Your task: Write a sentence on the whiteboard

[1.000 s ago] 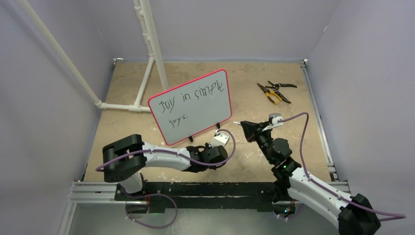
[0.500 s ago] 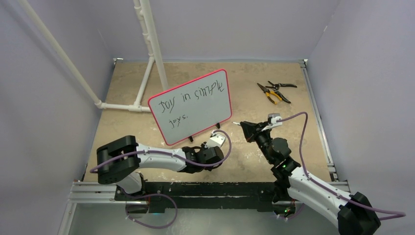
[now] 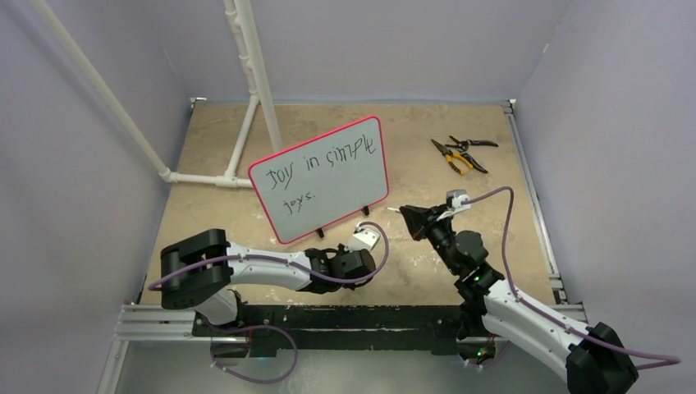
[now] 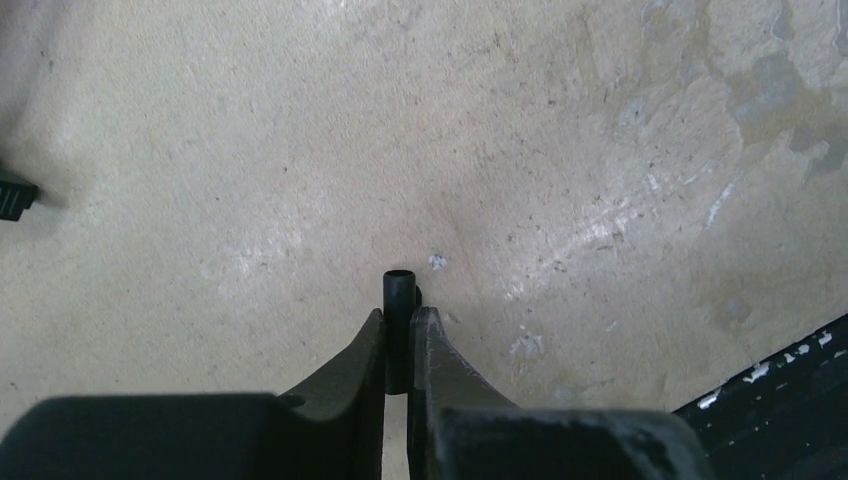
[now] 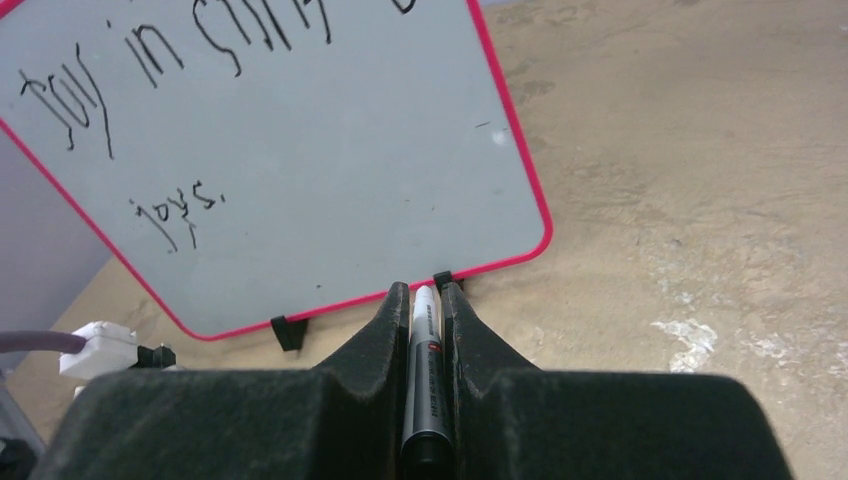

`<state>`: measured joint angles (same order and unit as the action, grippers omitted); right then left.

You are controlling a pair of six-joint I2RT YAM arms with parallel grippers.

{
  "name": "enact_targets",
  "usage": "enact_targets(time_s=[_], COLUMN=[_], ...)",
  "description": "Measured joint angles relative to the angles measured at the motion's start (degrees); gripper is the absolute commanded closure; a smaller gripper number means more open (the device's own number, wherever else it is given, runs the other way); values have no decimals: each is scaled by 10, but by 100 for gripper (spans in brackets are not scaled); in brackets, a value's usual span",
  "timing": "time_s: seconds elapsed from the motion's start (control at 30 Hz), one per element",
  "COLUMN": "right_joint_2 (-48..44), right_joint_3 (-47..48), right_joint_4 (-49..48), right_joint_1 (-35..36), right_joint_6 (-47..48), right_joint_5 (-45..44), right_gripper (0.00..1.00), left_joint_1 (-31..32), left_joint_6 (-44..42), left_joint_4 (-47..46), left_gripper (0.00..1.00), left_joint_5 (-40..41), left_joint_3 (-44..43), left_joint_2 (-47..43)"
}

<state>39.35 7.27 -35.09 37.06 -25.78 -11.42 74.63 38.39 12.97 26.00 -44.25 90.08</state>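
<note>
The whiteboard (image 3: pixel 328 185) stands tilted on two black feet mid-table, with a red-pink rim. The sentence (image 3: pixel 316 160) reads about "Joy in simple", with "joys." below it. Board (image 5: pixel 330 190) and sentence (image 5: pixel 150 70) also show in the right wrist view. My right gripper (image 5: pixel 425 292) is shut on a grey marker (image 5: pixel 424 350) with a white end that points at the board's lower right foot; from above it (image 3: pixel 408 215) is right of the board. My left gripper (image 4: pixel 400 315) is shut on a small black marker cap (image 4: pixel 399 295) just above the table, in front of the board.
Yellow-and-black pliers (image 3: pixel 461 153) lie at the back right. A white pipe frame (image 3: pixel 246 74) stands at the back left behind the board. A black rail (image 3: pixel 328 316) runs along the near edge, and grey walls close in on all sides.
My left wrist has drawn slightly left and nearer to the front edge with the cap. My right gripper has shifted slightly left with the marker. The board has not moved.
</note>
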Motion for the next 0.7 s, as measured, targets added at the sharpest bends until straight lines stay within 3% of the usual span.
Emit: enact_targets(time_s=[0.17,0.47,0.7], right_joint_2=[5,30,104], right_joint_3=[11,45,63], right_joint_4=[33,85,68], right_joint_1=[0,0,0], right_joint_6=[-2,-2,-10], right_joint_5=[66,239,381], right_gripper=[100,100,100], left_joint_1=[7,8,8], left_joint_6=[-13,-98,-142], left_joint_4=[-21,-156,-219], left_gripper=[100,100,100], left_joint_5=[3,-11,-49], left_joint_3=[42,212,246], left_joint_2=[-39,-248,-325])
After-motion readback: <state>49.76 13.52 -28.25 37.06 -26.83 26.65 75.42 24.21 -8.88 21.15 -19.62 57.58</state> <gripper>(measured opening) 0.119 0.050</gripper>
